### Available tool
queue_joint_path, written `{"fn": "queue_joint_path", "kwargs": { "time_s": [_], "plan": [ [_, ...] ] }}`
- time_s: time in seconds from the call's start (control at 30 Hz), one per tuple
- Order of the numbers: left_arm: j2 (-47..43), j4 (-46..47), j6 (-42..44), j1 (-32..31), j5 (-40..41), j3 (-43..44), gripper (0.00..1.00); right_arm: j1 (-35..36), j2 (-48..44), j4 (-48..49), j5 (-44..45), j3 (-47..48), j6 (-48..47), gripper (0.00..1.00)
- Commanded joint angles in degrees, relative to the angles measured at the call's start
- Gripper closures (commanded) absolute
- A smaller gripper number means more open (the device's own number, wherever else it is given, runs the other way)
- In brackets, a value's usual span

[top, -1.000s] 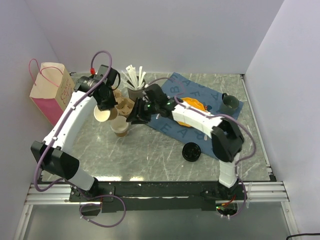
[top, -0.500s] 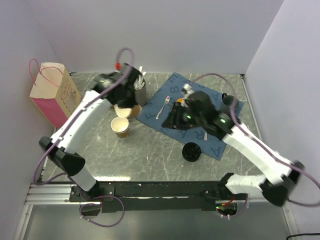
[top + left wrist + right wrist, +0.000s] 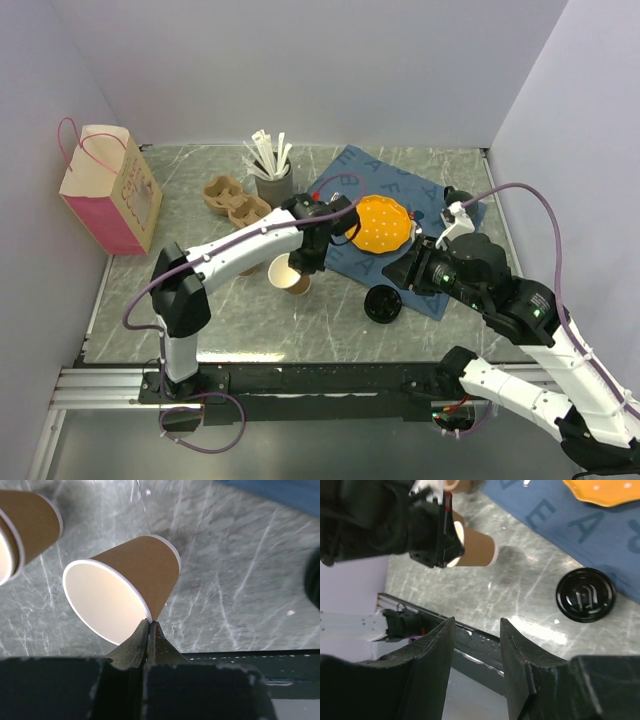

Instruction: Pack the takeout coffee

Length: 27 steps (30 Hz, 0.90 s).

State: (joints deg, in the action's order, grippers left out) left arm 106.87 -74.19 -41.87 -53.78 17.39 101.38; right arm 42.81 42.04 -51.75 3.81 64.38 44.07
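Your left gripper [image 3: 148,628] is clamped on the rim of a lidless paper cup [image 3: 125,587]. The cup is tilted with its pale mouth toward the wrist camera, at about 8 o'clock from the orange plate [image 3: 385,222]. Your right gripper [image 3: 476,622] hangs with fingers apart and nothing between them; a loose black lid [image 3: 383,303] lies at the plate's 6 o'clock, by the blue mat [image 3: 345,168]. Another takeout coffee cup sits under your left arm.

Lab test cell (plain white walls [image 3: 300,70])
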Motion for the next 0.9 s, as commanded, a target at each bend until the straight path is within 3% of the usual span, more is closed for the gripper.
{"fn": "queue_joint_path", "kwargs": {
  "time_s": [0.0, 0.13, 0.23, 0.33, 0.37, 0.47, 0.7, 0.87],
  "plan": [
    [0.9, 0.6, -2.3, -2.1, 1.2, -2.4, 0.99, -0.2, -0.4, -1.8, 3.5, 0.0, 0.5, 0.51],
    [1.3, 0.6, -4.1, -5.0, -0.2, -3.6, 0.99, -0.2, -1.8, -2.3, 4.3, -0.5, 0.5, 0.51],
    [2.0, 0.2, -5.7, -7.0, -0.8, -3.7, 0.93, -0.2, -3.0, -2.4, 4.7, -0.9, 0.5, 0.51],
    [2.2, -1.1, -7.3, -7.6, 0.2, -2.6, 0.73, -0.2, -3.2, -2.8, 4.8, -0.3, 0.0, 0.50],
    [2.1, -1.8, -7.8, -7.7, 0.8, -2.0, 0.59, -0.2, -3.0, -2.9, 4.6, -0.1, -0.2, 0.50],
    [1.9, -4.5, -7.4, -7.1, 4.7, 2.4, 0.41, -0.1, -2.7, -3.0, 4.2, 0.4, -0.7, 0.50],
    [-3.5, -4.1, -7.9, 3.1, 9.8, 2.4, 0.40, -0.2, -3.4, -3.4, 3.7, 0.7, -0.5, 0.49],
    [-8.2, 3.6, -2.9, 13.2, 10.6, -4.5, 0.43, -0.2, -4.6, -3.6, 3.1, -0.4, 0.0, 0.50]
  ]
}}
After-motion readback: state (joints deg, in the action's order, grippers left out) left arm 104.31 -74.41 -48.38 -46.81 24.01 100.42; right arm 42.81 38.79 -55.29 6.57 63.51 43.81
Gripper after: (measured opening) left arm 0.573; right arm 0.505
